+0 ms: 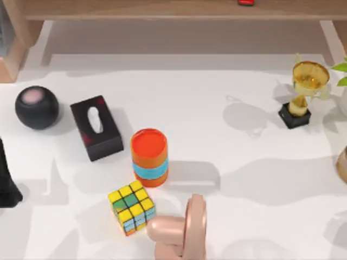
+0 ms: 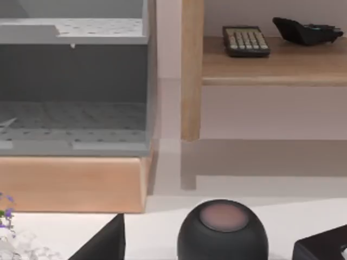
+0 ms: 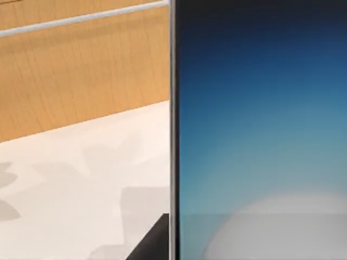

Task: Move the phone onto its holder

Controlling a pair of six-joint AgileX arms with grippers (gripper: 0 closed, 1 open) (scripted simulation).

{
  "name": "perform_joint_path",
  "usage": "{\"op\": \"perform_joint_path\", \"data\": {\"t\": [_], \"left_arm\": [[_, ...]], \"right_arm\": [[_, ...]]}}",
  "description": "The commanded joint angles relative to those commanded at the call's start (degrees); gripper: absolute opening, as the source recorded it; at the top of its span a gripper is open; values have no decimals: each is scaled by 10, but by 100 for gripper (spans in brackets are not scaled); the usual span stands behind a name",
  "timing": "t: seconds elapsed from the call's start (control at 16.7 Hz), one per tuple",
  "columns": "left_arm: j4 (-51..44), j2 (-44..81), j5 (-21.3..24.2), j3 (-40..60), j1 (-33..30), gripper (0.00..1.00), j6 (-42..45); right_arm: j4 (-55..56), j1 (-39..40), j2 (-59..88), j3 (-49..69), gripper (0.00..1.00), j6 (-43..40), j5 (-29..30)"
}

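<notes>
The phone [image 3: 260,130] fills the right wrist view, not yet on its holder [image 1: 187,230] (grip unclear) beside the cube [image 1: 132,206].

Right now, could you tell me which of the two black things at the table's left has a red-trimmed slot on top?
The black tissue box, boxy, with white tissue in its slot; the black sphere beside it is round with a pinkish top.
</notes>
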Motion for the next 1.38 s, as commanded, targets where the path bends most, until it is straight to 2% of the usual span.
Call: {"op": "perform_joint_path", "data": {"t": [0.3, 0.6, 1.38], "left_arm": [[0, 0, 0, 0, 0, 100, 0], [0, 0, 0, 0, 0, 100, 0], [0, 0, 0, 0, 0, 100, 0]], "right_arm": [[51, 10, 78, 20, 0, 14, 27], [55, 13, 88, 23, 0, 16, 31], [55, 13, 88, 23, 98, 16, 31]]}}
